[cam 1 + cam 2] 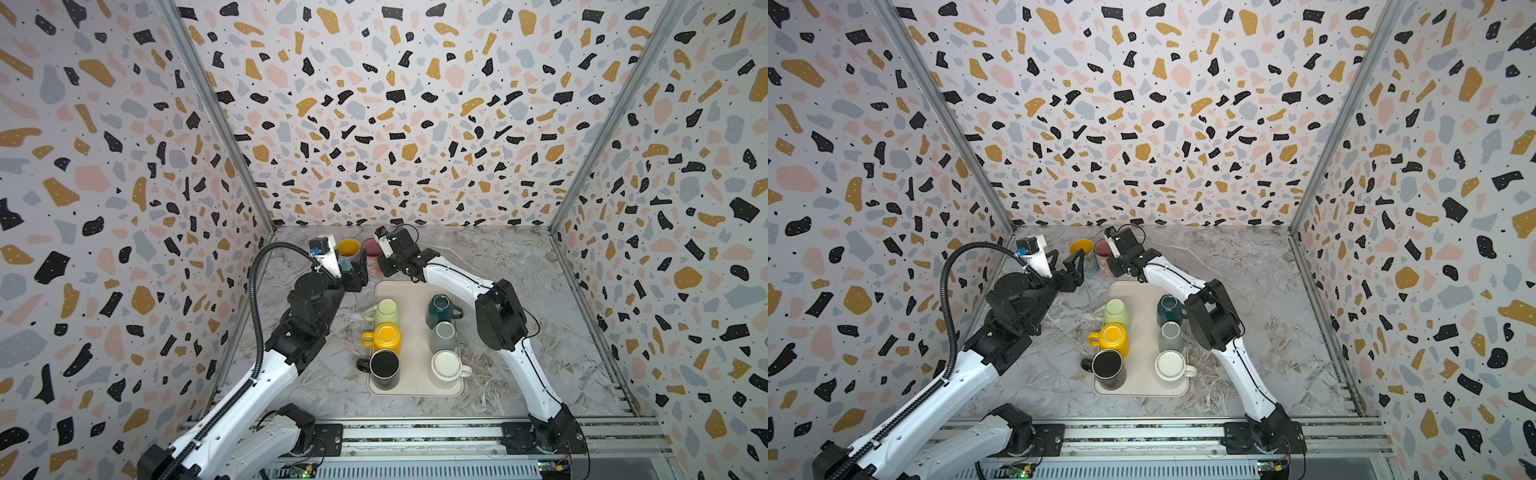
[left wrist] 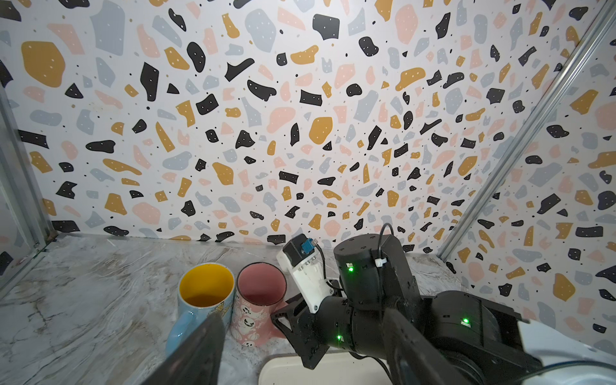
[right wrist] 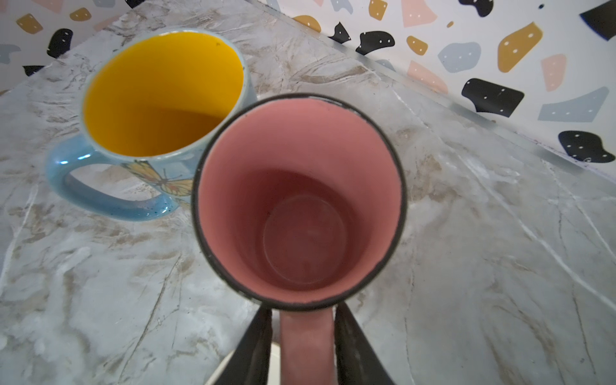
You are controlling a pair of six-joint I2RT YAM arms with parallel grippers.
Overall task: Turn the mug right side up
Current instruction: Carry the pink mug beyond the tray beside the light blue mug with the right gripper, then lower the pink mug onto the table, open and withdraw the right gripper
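Tray (image 1: 415,353) sits nearest on the marble table (image 1: 519,291), carrying two rows of mugs. Beyond it, at its 11 o'clock, the pink mug (image 1: 1102,253) stands upright, mouth up, just beside a blue mug (image 1: 1081,249) with a yellow inside at its 9 o'clock. The left gripper (image 1: 1065,266) hovers at 8 o'clock of the blue mug, its fingers (image 1: 1076,270) spread wide and holding nothing. The right gripper (image 3: 301,316) is at 5 o'clock of the pink mug. Both top views hide its fingers (image 3: 260,333) behind the wrist. The right wrist view shows them straddling the pink handle (image 3: 306,346), parted slightly wider than it, with a thin gap on one side. Only the left wrist view shows ghost faces on the pink mug.
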